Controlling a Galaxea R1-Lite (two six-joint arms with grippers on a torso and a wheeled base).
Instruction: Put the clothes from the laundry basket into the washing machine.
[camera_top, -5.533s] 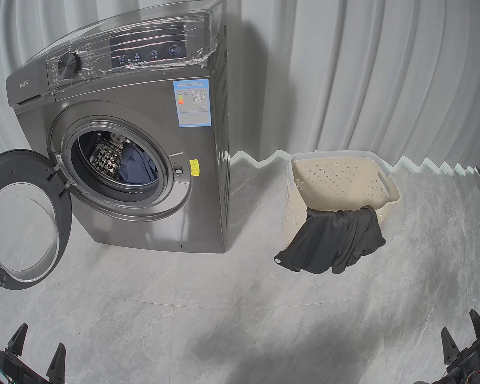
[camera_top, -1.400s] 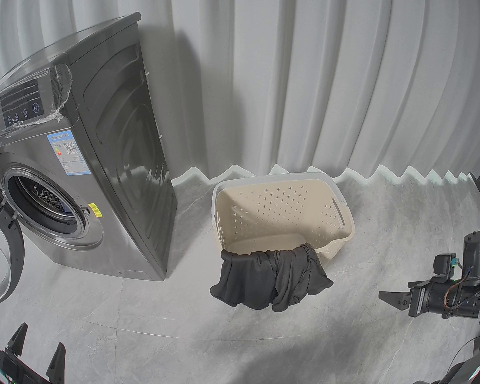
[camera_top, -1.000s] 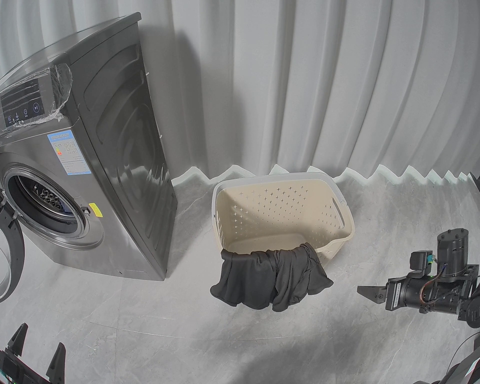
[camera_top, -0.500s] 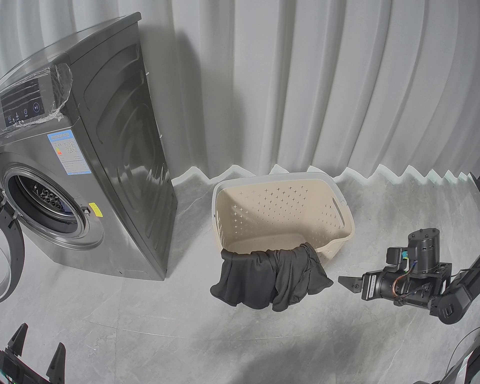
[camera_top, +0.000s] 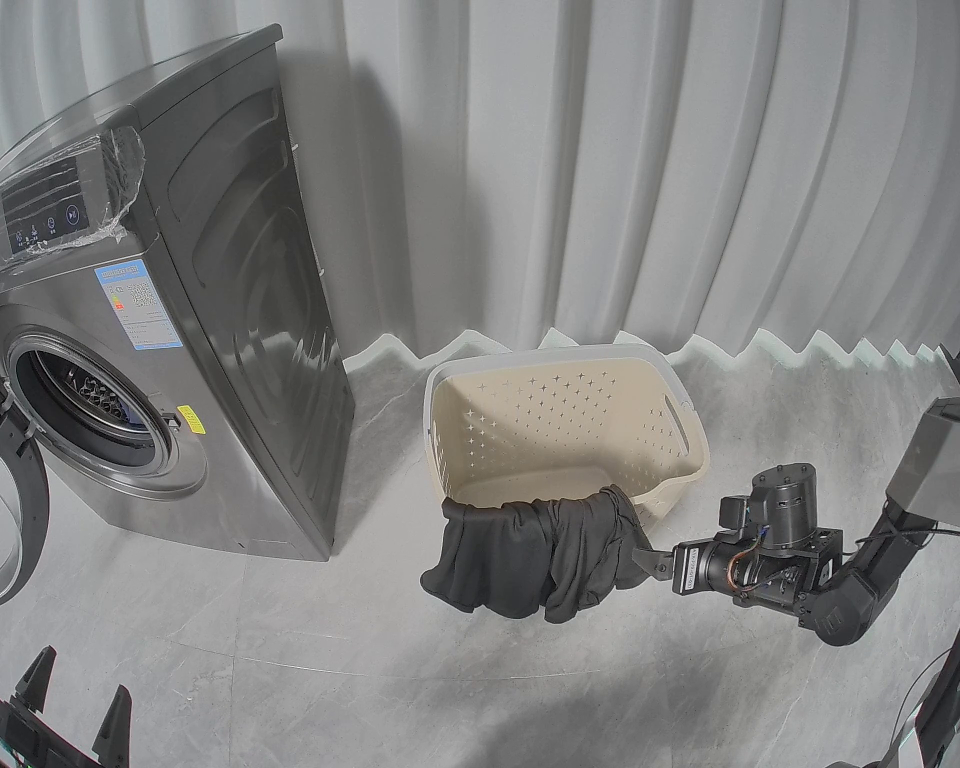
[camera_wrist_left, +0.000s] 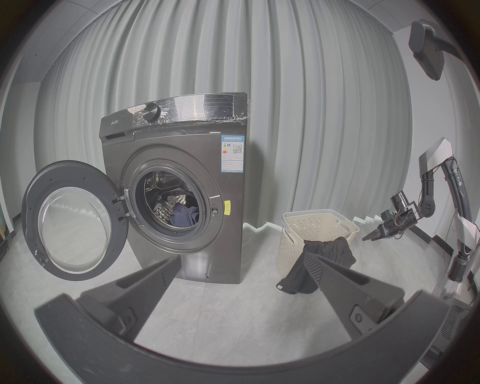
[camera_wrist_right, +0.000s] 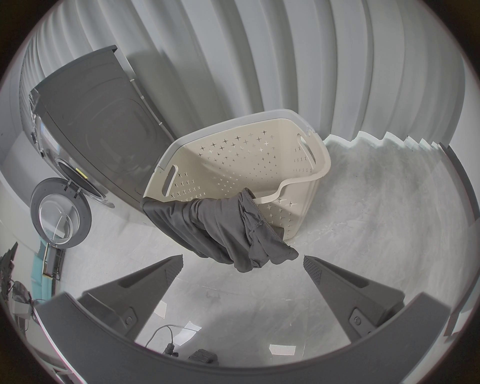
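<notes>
A cream laundry basket (camera_top: 560, 420) stands on the floor to the right of the grey washing machine (camera_top: 230, 300). Over the basket's front rim hangs a dark grey garment (camera_top: 535, 560). My right gripper (camera_top: 642, 560) is open and low, with its tips at the garment's right end. The right wrist view has the garment (camera_wrist_right: 225, 230) just ahead of the open right gripper (camera_wrist_right: 242, 265), not between the fingers. The machine's round door (camera_wrist_left: 70, 220) is swung open, and blue cloth (camera_wrist_left: 182, 215) lies in the drum. My left gripper (camera_top: 75, 700) is open, held up at the near left.
White curtains (camera_top: 620, 170) hang behind the basket and the machine. Grey floor (camera_top: 330, 620) lies bare between the machine, the basket and me. The open door (camera_top: 15, 520) juts out to the machine's left.
The head view turned right, from the machine toward the basket. After that my right arm came in from the right edge, moving left until its tips reached the garment. The left gripper kept still.
</notes>
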